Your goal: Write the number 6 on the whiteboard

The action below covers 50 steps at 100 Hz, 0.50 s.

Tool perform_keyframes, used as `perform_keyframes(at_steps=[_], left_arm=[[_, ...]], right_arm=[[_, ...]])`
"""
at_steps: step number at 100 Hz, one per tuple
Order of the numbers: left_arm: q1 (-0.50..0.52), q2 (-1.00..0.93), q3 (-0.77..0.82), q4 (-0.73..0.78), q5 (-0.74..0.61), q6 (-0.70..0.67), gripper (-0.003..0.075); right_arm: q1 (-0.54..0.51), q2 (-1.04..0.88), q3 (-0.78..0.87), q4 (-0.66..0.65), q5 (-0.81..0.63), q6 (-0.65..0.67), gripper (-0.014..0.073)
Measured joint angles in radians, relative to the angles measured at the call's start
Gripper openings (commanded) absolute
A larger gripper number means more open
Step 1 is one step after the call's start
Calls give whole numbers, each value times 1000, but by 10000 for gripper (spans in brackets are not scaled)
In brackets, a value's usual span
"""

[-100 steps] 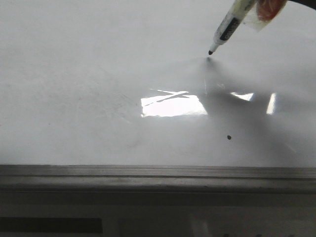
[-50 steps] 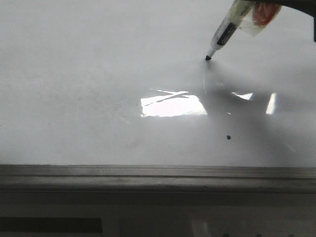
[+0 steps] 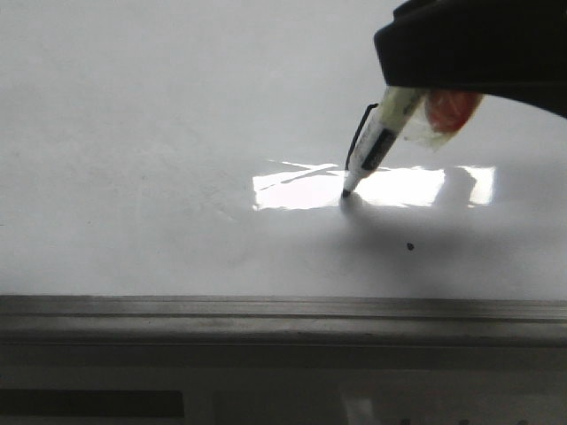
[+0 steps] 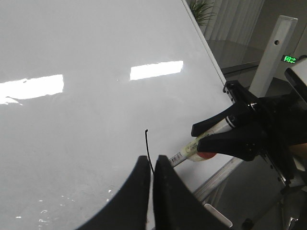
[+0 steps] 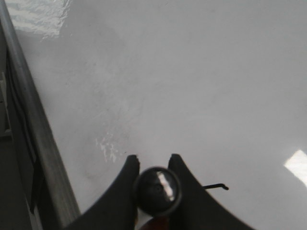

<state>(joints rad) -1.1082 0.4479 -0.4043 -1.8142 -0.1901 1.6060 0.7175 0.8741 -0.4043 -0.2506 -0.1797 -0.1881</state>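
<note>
— What do you have in front of you?
— Your whiteboard [image 3: 133, 133] fills the view, its grey rail [image 3: 266, 314] nearest you.
— And the arms?
— Your right gripper [image 5: 153, 165] is clamped on the marker [image 3: 376, 142], tip touching the board. Your left gripper [image 4: 149, 165] has its jaws together, holding nothing.
— The number 6 [image 3: 356, 137]?
— Only a thin curved stem, ending at the tip

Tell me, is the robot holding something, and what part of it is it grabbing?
Yes. The right gripper holds a marker by its upper barrel, jaws shut around it, with the tip on the whiteboard. The left gripper is shut on nothing.
</note>
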Motion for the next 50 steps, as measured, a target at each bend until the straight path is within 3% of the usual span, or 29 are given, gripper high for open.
perform_keyframes(at_steps=[25, 50], left_arm=[[0, 0, 0, 0, 0, 0, -20], [0, 0, 0, 0, 2, 0, -20]], right_arm=[[6, -80, 0, 11, 138, 2, -44], [-27, -100, 0, 11, 121, 3, -44]])
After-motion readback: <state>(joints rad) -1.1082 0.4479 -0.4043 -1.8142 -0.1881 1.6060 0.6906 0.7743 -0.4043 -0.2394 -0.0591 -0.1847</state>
